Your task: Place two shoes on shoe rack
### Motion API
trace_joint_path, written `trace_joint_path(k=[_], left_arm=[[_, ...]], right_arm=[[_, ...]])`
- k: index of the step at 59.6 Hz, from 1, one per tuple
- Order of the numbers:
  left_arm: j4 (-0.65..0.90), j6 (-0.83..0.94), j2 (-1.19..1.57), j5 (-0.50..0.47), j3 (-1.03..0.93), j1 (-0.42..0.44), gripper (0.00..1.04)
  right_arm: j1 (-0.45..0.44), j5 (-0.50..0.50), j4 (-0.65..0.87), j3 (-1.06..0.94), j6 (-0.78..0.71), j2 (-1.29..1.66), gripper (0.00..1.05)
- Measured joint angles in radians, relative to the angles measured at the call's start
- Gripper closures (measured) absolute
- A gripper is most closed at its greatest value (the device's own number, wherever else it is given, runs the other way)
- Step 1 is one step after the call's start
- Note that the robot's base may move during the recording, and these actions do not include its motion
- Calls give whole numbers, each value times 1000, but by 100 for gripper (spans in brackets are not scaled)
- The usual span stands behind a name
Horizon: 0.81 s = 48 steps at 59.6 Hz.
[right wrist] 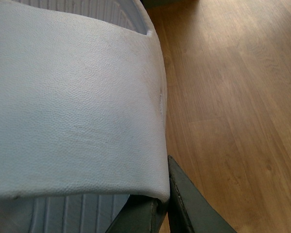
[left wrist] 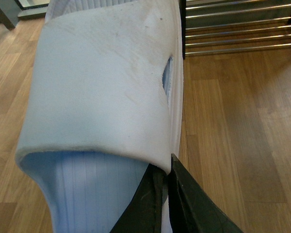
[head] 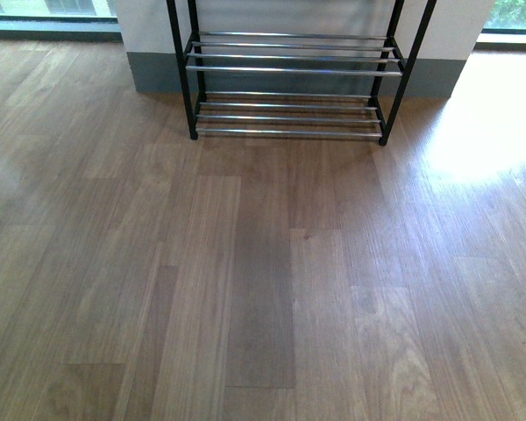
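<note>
Each shoe here is a white slide sandal. In the left wrist view my left gripper [left wrist: 168,170] is shut on the side edge of one white slide sandal's [left wrist: 102,92] wide strap, above the wooden floor. The right wrist view shows my right gripper [right wrist: 166,194] shut the same way on the strap edge of the other white slide sandal [right wrist: 72,102]. The shoe rack [head: 289,70] stands against the far wall in the front view, black frame with chrome bars, only its lower two shelves showing and both bare. Its chrome bars [left wrist: 237,29] also appear beyond the left sandal. Neither arm shows in the front view.
Wooden plank floor [head: 263,281] stretches from me to the rack. A white wall with a grey skirting [head: 153,74] runs behind the rack, with windows on both sides. Bright sunlight falls on the floor [head: 482,132] at the right.
</note>
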Motion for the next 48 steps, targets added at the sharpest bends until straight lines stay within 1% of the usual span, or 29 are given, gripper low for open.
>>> trace_joint_path(k=[48], left_arm=[[-2, -2, -1, -5, -3, -1, 103]], right_arm=[[1, -1, 0, -1, 0, 0, 103]])
